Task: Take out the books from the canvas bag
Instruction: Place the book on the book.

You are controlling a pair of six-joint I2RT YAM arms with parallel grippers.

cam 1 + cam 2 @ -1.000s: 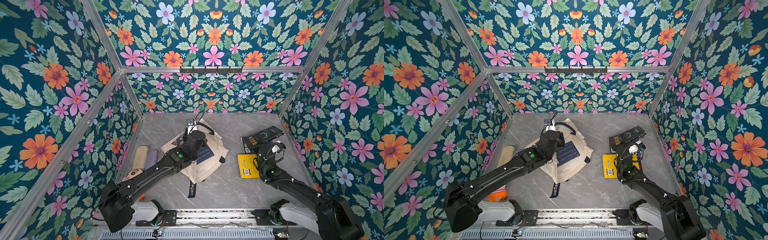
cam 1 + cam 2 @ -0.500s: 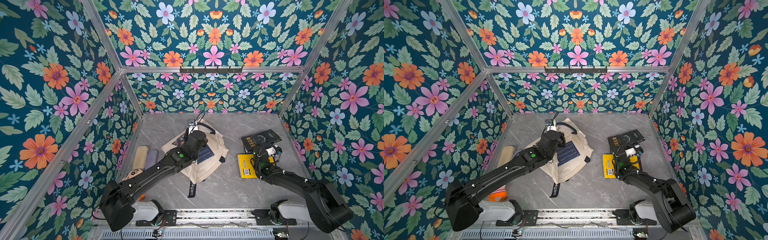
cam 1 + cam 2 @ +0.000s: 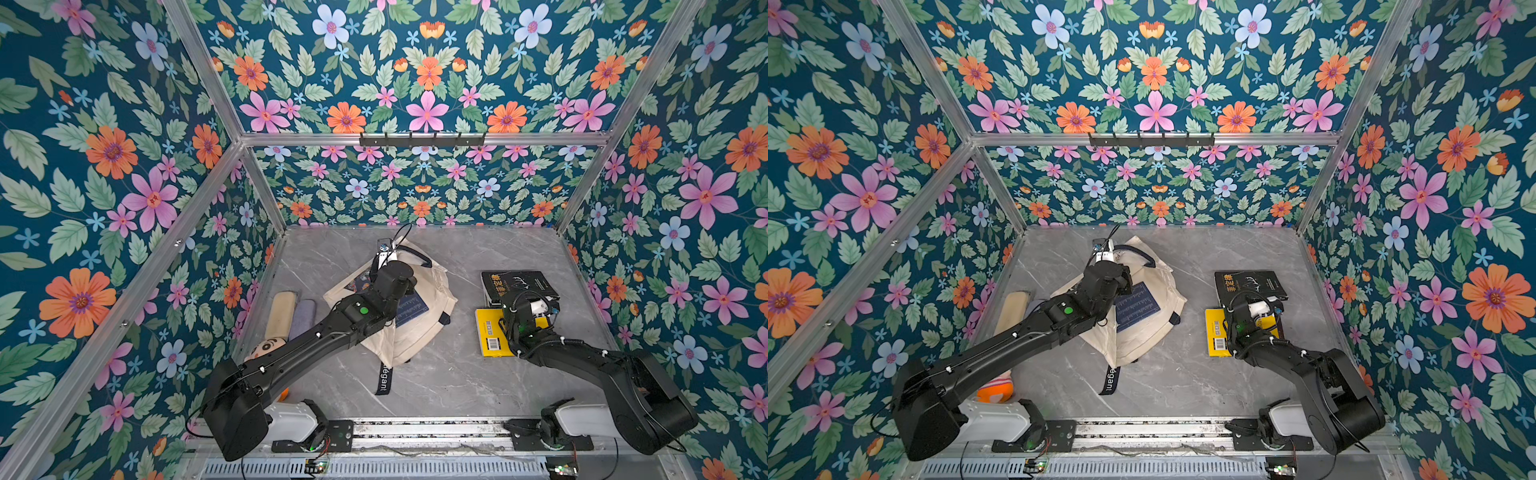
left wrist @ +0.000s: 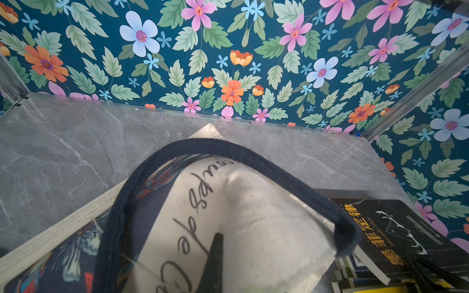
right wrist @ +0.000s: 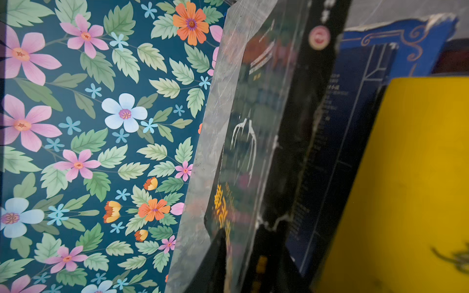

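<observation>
Nearest the robot's base, the bag's dark strap (image 3: 383, 376) lies loose on the grey table (image 3: 449, 386). Just past it on the right, the yellow book (image 3: 490, 338) lies flat on the table with the right arm reaching over it.

The right gripper (image 3: 528, 296) sits at the near edge of the black book (image 3: 517, 281), and this is where the change is. A second ago this book was tipped up off the pile in the gripper. Now it lies flat on top of a blue book (image 5: 368, 76), just beyond the yellow one. In the right wrist view the jaws look to be parting about the book's edge, but I cannot tell whether they have fully let go. By my reading this book is as good as delivered, and the right arm should soon be free for another.

In the middle, the canvas bag (image 3: 424, 332) lies slumped on the table, well apart from the pile. At its far end the left gripper (image 4: 215, 256) is clenched on the bag's cloth beside the dark handle (image 4: 203, 147), holding it up in a peak just as it did a second ago. Under the raised cloth the bag's own colourful print (image 4: 50, 256) shows, beside its pale stitched hem. So I cannot tell whether the task is finished: no book shows at the bag, but some may be left inside it.
</observation>
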